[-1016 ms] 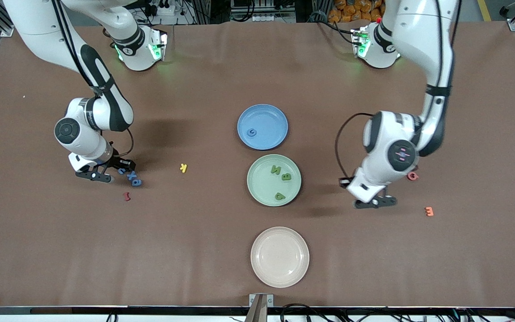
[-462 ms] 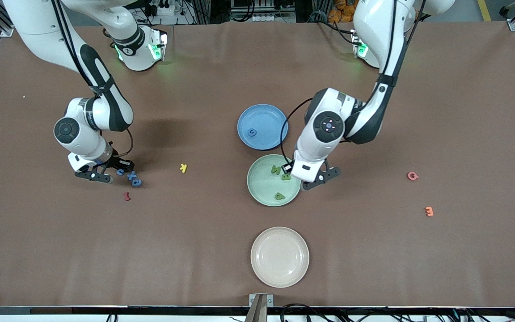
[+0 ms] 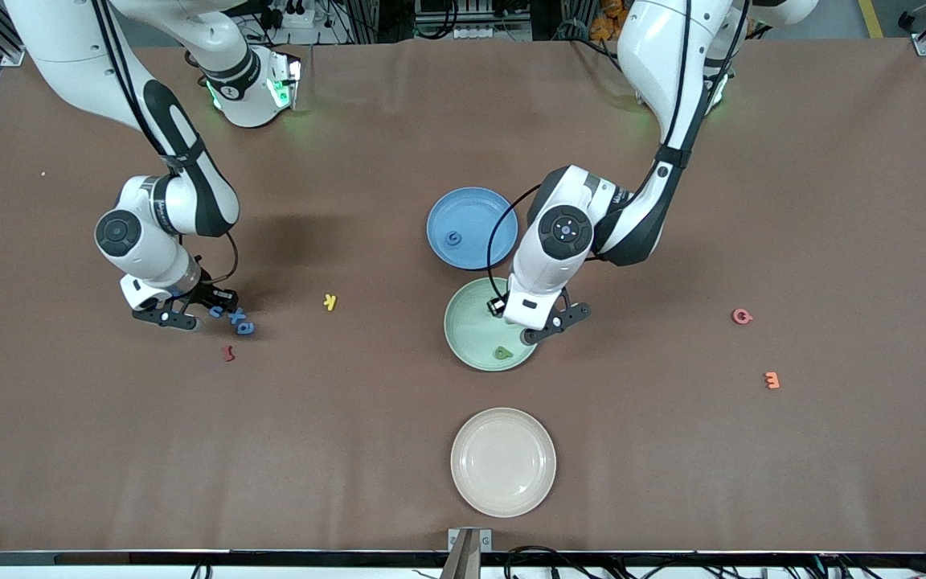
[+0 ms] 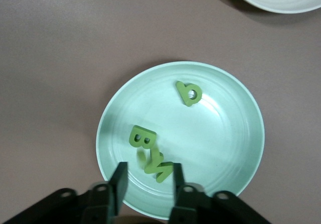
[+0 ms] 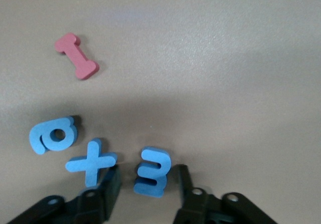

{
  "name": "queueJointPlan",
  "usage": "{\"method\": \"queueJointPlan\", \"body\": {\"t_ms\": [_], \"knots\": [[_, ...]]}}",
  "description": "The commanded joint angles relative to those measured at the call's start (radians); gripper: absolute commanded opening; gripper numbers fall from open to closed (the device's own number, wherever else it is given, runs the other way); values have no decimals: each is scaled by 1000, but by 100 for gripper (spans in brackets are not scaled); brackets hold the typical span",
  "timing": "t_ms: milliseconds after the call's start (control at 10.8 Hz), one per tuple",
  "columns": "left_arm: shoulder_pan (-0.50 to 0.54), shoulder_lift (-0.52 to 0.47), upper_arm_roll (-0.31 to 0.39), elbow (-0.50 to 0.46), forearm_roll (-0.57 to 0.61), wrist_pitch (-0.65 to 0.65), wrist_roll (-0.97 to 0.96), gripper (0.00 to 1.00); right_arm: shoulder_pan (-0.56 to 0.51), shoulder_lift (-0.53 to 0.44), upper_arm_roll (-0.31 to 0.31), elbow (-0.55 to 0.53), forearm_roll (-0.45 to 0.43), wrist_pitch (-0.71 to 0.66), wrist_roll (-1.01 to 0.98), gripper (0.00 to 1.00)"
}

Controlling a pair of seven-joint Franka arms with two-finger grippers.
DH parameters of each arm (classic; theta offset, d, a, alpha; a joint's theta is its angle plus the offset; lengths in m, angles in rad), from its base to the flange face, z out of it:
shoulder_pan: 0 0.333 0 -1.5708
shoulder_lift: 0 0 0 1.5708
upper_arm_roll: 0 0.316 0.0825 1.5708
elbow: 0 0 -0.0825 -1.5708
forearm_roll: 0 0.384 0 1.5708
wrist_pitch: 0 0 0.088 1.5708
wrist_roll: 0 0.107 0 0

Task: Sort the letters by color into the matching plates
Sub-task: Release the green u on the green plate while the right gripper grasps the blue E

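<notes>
Front view is showing three round shallow matte plates lined up mid-worktop (image 3: 350, 450) on a brown, faintly creased cover: blue plate (image 3: 472, 227) farthest from the camera, mint green plate (image 3: 465, 331) next, cream-pink plate (image 3: 503, 461) nearest. Left hand (image 3: 547, 323) is hovering low over the green plate's rim; in the left wrist view its two dark fingers (image 4: 118, 183) are standing apart, released, with a green M (image 4: 159, 165) lying tilted on the plate just under the gap, touching a chunky green B (image 4: 140, 136). A third green letter (image 4: 189, 93), loop-shaped, is lying apart from them in the same plate. A single blue letter (image 3: 452, 238) is sitting in the blue plate; the cream-pink one is holding nothing. Right hand (image 3: 182, 311) is sitting down at the worktop toward the right arm's end, its fingers (image 5: 111, 184) straddling a thick blue foam-looking 3 (image 5: 152, 171) with a gap showing each side, not clenched on it. A blue X (image 5: 92, 161) is touching one finger, a blue rounded letter (image 5: 53, 134) just beside it, a dark red I (image 5: 76, 63) lying apart. Yellow letter (image 3: 330, 302) is lying between that cluster and the plates; pink letter (image 3: 742, 317) and orange letter (image 3: 771, 379) are lying toward the left arm's end.
</notes>
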Motion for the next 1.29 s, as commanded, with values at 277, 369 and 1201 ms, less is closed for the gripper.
{"method": "queueJointPlan", "body": {"t_ms": [277,369,1201], "knots": [[43,-45,-6,29,93,1,17,100,-30,16,15,19,18,20,-12,53],[69,-74,-8,27,148,-1,36,100,-30,16,15,19,18,25,-12,51],[561,-197,-470,27,408,-97,186,100,-30,4,41,22,13,17,-14,13]]}}
